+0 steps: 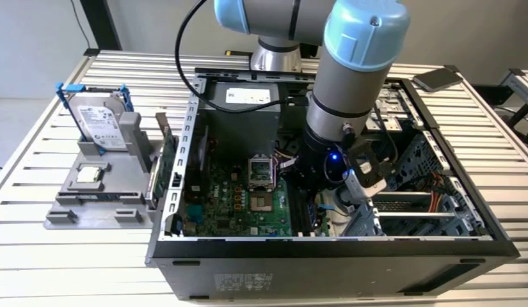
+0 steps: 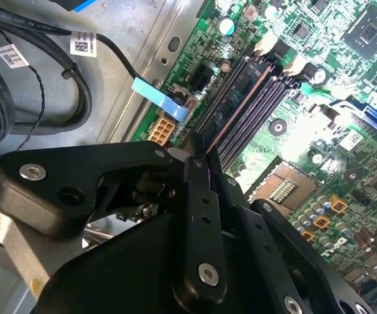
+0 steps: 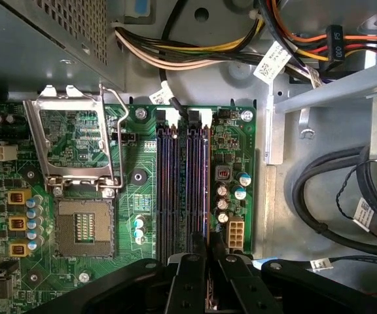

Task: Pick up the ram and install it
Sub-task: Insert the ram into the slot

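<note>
The arm (image 1: pixel 353 83) comes in from twelve o'clock in the exterior view and drops steeply toward six, its wrist low inside the case. The gripper (image 1: pixel 319 192) points straight down. In both wrist views its black fingers (image 2: pixel 198 216) stand close together, pinched on a thin edge-on stick, the ram (image 2: pixel 231 108); fingertips (image 3: pixel 198 261) meet at the stick's near end.

Counter (image 1: pixel 67 256) of pale metal slats, ridges running across the exterior view; a second slatted surface (image 1: pixel 521 86) at that view's right edge, set apart; plain light grey wall (image 1: pixel 153 22) behind; dark upright post (image 1: pixel 103 24) against it; pale floor (image 1: pixel 12 121) at left; lighting even, diffuse.
</note>
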Tool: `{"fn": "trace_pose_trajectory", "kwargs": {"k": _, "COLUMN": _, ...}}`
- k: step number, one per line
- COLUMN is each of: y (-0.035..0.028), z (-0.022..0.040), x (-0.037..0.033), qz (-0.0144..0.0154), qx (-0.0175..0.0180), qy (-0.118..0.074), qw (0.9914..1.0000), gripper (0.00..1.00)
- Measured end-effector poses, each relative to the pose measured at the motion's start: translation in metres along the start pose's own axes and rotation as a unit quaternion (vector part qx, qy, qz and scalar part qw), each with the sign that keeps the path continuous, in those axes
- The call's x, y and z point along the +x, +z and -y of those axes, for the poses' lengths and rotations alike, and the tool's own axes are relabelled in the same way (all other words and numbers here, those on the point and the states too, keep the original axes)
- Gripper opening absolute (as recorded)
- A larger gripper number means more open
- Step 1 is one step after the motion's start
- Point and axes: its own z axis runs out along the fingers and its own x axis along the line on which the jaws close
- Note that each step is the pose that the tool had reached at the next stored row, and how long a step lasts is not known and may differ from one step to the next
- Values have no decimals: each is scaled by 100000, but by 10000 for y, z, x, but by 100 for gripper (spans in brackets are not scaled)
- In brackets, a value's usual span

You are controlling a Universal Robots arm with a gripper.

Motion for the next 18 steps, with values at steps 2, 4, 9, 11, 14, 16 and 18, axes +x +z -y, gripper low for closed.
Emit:
{"fn": "trace_pose_trajectory", "kwargs": {"k": 2, "y": 0, "z": 0, "x": 0, "qz": 1, "qx": 2, "qy": 62, "qw": 100000, "gripper": 0}}
{"fn": "trace_pose_trajectory", "kwargs": {"k": 4, "y": -7, "z": -1, "x": 0, "qz": -1, "qx": 3, "qy": 208, "qw": 100000, "gripper": 0}}
{"fn": "trace_pose_trajectory", "kwargs": {"k": 9, "y": -12, "z": -1, "x": 7, "qz": -15, "qx": 51, "qy": 820, "qw": 99997, "gripper": 0}}
{"fn": "trace_pose_trajectory", "kwargs": {"k": 11, "y": -13, "z": -1, "x": 9, "qz": -24, "qx": 57, "qy": 1022, "qw": 99995, "gripper": 0}}
{"fn": "trace_pose_trajectory", "kwargs": {"k": 14, "y": 3, "z": -2, "x": 9, "qz": -27, "qx": 72, "qy": 1079, "qw": 99994, "gripper": 0}}
{"fn": "trace_pose_trajectory", "kwargs": {"k": 16, "y": 40, "z": -3, "x": 9, "qz": -21, "qx": 52, "qy": 1080, "qw": 99994, "gripper": 0}}
{"fn": "trace_pose_trajectory", "kwargs": {"k": 18, "y": 64, "z": -2, "x": 10, "qz": -27, "qx": 91, "qy": 1078, "qw": 99994, "gripper": 0}}
